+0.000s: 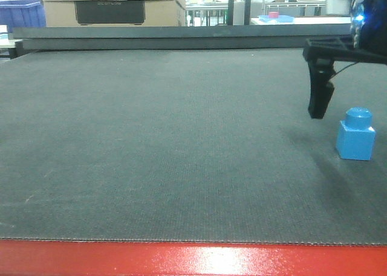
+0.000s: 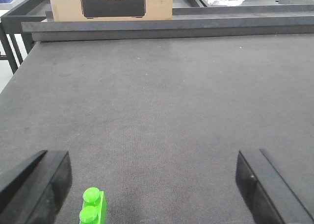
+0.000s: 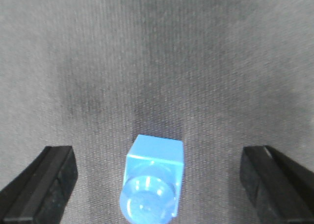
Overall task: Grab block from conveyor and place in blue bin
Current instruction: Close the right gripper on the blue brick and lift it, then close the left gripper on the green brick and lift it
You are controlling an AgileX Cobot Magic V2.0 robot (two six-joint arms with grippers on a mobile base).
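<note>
The conveyor (image 1: 151, 137) runs wide and flat, with its red frame (image 1: 181, 261) along the near edge and a grey rail (image 1: 169, 39) along the far edge. Most of the belt between them lies bare, so there is broad room toward the left and centre. The block (image 1: 355, 134) stands upright, stud on top, near the right edge of the belt and roughly midway between the near and far edges. Beyond the far rail the front view shows a cardboard box (image 1: 112, 4) and, past the far left corner, a blue bin (image 1: 21, 13). Only the left wrist view shows a green two-stud brick (image 2: 93, 207) on the belt, lying close to the inner side of one finger of the left gripper (image 2: 152, 189), whose jaws stand wide apart over the belt with nothing between them but that brick. The front view shows just one black finger (image 1: 320, 95) of the right arm hanging beside the block, apart from it. The right wrist view shows both fingers: the right gripper (image 3: 157, 158) has its jaws spread wide, the block sits centred between them, and clear belt shows on either side, so neither finger touches it.
</note>
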